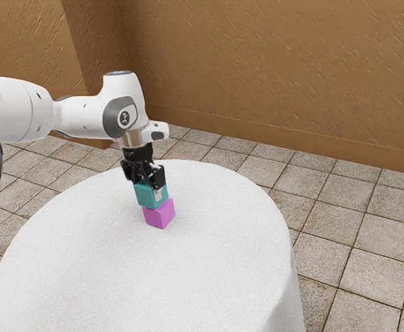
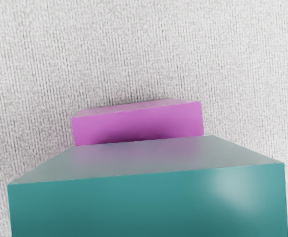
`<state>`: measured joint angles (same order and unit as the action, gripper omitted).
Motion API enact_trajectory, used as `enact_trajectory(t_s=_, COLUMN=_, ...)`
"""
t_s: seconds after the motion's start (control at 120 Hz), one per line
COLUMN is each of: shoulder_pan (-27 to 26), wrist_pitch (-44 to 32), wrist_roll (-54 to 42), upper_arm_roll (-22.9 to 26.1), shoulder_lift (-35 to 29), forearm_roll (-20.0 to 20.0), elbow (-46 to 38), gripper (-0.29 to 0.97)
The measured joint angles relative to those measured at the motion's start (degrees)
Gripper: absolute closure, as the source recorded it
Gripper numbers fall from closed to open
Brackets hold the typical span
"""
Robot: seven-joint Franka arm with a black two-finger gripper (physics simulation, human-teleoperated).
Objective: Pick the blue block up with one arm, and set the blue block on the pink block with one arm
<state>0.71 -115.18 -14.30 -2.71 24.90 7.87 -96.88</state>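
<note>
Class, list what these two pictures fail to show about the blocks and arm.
Exterior view: the seam between blue block and pink block is too small to tell contact from a gap.
Wrist view: the blue block hides most of the pink block and is cut by the lower edge.
Exterior view: the arm leaves the left edge.

A teal-blue block (image 2: 149,197) is looming large in the foreground, one face catching a soft highlight. A pink block (image 2: 139,123) is peeking out beyond its far edge, partly covered by it, and is resting on the white textured tabletop (image 2: 134,49).
</note>
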Motion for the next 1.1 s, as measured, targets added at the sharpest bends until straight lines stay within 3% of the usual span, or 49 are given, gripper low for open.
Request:
enact_trajectory(t_s=0.417, shoulder_pan=0.01, wrist_pitch=0.14, wrist_roll=5.04, upper_arm_roll=1.01, shoulder_lift=0.75, forearm_roll=-0.48, elbow=0.35, gripper=0.36)
enact_trajectory(t_s=0.7, shoulder_pan=0.00, wrist_pitch=0.42, wrist_roll=6.17, upper_arm_roll=0.95, shoulder_lift=1.53, forearm_roll=0.07, elbow=1.31, gripper=0.11)
enact_trajectory(t_s=1.1, shoulder_pan=-0.09, wrist_pitch=2.79, wrist_roll=7.01, upper_arm_roll=0.92, shoulder_lift=-0.94, forearm_roll=0.10, elbow=4.25, gripper=0.02)
